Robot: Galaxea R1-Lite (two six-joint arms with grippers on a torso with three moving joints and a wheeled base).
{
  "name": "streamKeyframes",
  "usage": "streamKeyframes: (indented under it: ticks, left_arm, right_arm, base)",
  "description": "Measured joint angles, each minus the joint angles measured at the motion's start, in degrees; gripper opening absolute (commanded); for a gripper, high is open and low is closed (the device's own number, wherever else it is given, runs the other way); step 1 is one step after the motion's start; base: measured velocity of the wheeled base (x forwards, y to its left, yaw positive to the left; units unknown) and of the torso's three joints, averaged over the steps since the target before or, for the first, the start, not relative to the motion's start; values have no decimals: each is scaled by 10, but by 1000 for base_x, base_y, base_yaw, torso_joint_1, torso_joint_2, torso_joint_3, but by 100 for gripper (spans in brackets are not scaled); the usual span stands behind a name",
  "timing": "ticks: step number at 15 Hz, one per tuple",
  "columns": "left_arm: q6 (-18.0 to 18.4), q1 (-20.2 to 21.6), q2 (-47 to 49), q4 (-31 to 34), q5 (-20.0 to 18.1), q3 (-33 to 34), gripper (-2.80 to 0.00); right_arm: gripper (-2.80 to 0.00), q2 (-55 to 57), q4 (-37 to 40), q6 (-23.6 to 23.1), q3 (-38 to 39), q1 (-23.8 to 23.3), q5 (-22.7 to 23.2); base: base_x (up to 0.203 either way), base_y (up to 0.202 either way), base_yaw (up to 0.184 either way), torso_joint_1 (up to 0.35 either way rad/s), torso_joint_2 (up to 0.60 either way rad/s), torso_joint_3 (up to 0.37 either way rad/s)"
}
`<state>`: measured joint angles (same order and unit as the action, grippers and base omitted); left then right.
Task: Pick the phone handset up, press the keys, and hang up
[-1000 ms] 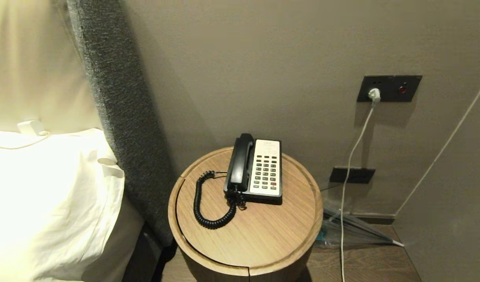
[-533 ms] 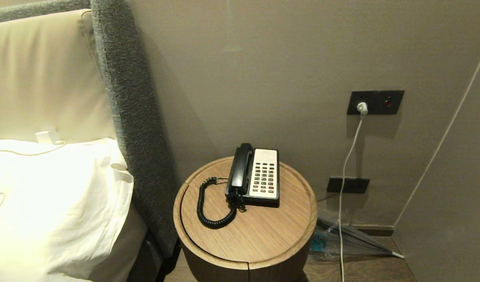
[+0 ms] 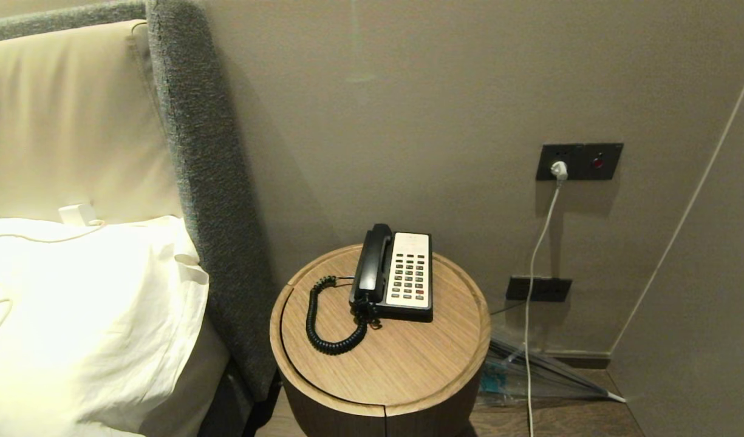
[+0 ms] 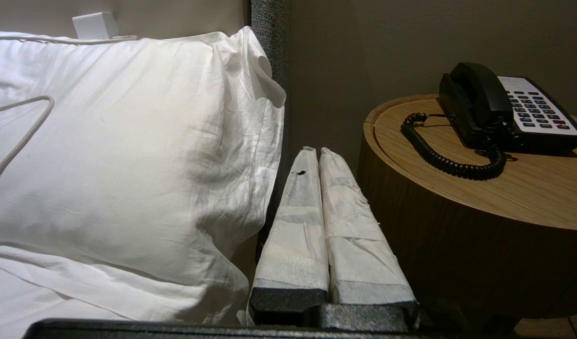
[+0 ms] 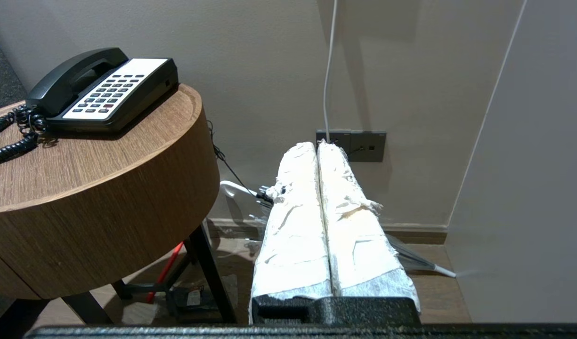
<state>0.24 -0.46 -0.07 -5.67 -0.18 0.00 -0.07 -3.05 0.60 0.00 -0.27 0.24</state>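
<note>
The glossy black phone handset [image 3: 372, 262] rests in its cradle on the left side of the phone base, its coiled cord [image 3: 323, 321] looping over the round wooden table [image 3: 396, 376]. The keys [image 3: 410, 277] form a dark grid on the white faceplate, one of them red. Handset [image 4: 476, 89] and keys [image 4: 538, 109] also show in the left wrist view, and handset [image 5: 76, 73] and keys [image 5: 104, 96] in the right wrist view. My left gripper [image 4: 316, 151] hangs shut and empty low between bed and table. My right gripper [image 5: 316, 145] is shut and empty, low to the table's right. Neither arm shows in the head view.
A white pillow [image 3: 86, 315] and grey padded headboard [image 3: 208, 200] stand left of the table. A wall socket [image 3: 578, 161] holds a white plug and cable [image 3: 535, 267]. A folded clear umbrella [image 3: 542, 370] lies on the floor by the wall. Dark table legs [image 5: 208, 273] stand underneath.
The whole head view has shifted: the camera rose and pulled back, so more headboard and wall show and the table looks smaller. The phone has not moved on the table.
</note>
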Motion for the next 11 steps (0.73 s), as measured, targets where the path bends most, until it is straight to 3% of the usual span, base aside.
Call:
streamKeyframes:
  ticks: [11]
  left_arm:
    - [0, 0, 0, 0, 0, 0, -280]
  right_arm:
    - [-280, 0, 0, 0, 0, 0, 0]
  base:
    - [0, 0, 0, 0, 0, 0]
